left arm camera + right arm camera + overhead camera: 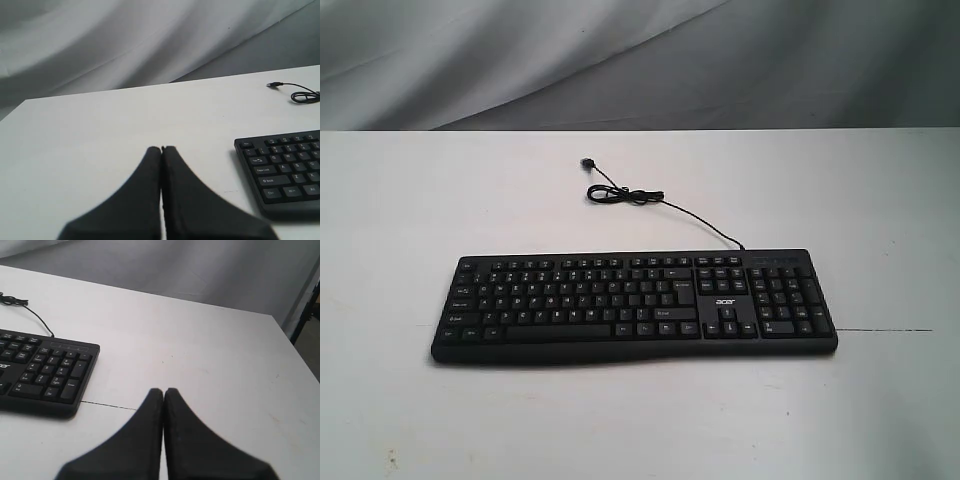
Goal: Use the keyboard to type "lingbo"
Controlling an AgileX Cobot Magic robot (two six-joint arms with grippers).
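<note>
The black keyboard (635, 305) with white key legends lies flat across the middle of the white table, number pad at its right end. Neither arm shows in the exterior view. In the left wrist view my left gripper (161, 149) is shut with nothing in it, hanging over bare table beside the keyboard's (282, 170) left end and apart from it. My right gripper (163, 391) is shut and empty too, over bare table beside the number-pad end of the keyboard (42, 372).
The thin black cable (665, 205) runs from the keyboard's back edge to a coil and plug (584, 162) farther back. A grey cloth backdrop (640, 60) hangs behind the table. The table's right edge (295, 347) shows in the right wrist view.
</note>
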